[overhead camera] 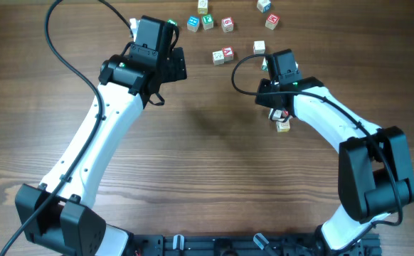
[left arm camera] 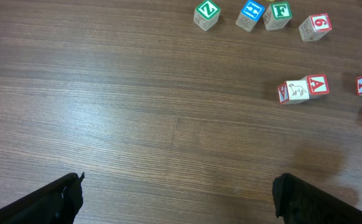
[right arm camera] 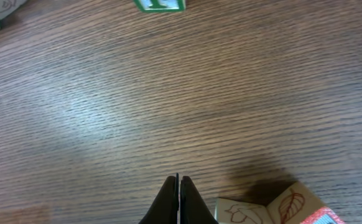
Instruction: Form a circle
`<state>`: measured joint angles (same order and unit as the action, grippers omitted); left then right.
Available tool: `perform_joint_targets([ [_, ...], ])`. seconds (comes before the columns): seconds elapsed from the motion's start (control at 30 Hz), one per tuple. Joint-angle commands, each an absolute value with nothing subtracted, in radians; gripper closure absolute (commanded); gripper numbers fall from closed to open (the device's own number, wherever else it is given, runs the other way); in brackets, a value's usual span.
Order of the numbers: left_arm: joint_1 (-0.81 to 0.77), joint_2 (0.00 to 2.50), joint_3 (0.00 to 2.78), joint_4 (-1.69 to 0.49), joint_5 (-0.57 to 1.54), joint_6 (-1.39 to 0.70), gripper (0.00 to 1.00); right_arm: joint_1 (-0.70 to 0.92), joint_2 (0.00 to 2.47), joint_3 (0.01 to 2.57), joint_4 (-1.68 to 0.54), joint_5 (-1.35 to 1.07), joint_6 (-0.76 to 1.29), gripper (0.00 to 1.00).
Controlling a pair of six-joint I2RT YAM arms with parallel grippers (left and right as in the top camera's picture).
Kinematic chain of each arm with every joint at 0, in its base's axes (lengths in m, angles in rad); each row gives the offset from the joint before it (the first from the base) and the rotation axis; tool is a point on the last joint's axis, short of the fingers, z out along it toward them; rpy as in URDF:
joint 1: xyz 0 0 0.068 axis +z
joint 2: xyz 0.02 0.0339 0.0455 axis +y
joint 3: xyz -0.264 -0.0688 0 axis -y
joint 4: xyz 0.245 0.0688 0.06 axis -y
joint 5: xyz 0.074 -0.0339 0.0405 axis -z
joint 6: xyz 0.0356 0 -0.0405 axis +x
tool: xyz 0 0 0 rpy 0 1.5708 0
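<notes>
Right fingers (right arm camera: 167,205) together — cube cluster (right arm camera: 280,208) partly off-frame

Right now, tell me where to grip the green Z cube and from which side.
Come from above, probably, fingers on the near and far faces of the green Z cube: it sits flat, with the blue cube close beside it.

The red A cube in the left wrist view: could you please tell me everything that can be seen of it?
The red A cube is a small pale wooden block; the face toward the camera bears a red letter A inside a red border. It rests flat on the wooden table, slightly turned, right of centre. Its left side appears to touch a neighbouring cube with an animal drawing. Nothing else touches it; the left gripper stands open, short of it.
</notes>
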<state>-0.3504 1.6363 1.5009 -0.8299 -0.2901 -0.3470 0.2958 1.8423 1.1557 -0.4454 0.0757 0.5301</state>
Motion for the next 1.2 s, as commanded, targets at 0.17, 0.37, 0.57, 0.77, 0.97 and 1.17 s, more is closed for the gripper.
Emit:
perform_joint_targets([
  [0.17, -0.347, 1.638, 1.498, -0.828, -0.292, -0.356, 0.0, 0.297, 1.812, 1.173, -0.489, 0.319, 0.597, 0.96],
  [0.37, -0.347, 1.638, 1.498, -0.828, -0.292, -0.356, 0.0, 0.281, 1.801, 1.173, -0.64, 0.336, 0.675, 0.96],
  [0.57, -0.347, 1.638, 1.498, -0.828, -0.292, -0.356, 0.0, 0.281, 1.715, 1.173, -0.64, 0.358, 0.654, 0.96],
  [0.77, -0.347, 1.638, 1.498, -0.828, -0.292, -0.356, 0.0, 0.281, 1.549, 1.172, -0.689, 0.185, 0.543, 0.96],
  [0.97, -0.347, 1.638, 1.498, -0.828, -0.292, -0.356, 0.0, 0.283, 1.568, 1.105, -0.759, -0.025, 0.392, 0.96],
  [1.17, -0.347, 1.638, 1.498, -0.828, -0.292, -0.356, 0.0, 0.284, 1.603, 1.018, -0.711, -0.161, 0.279, 0.96],
])
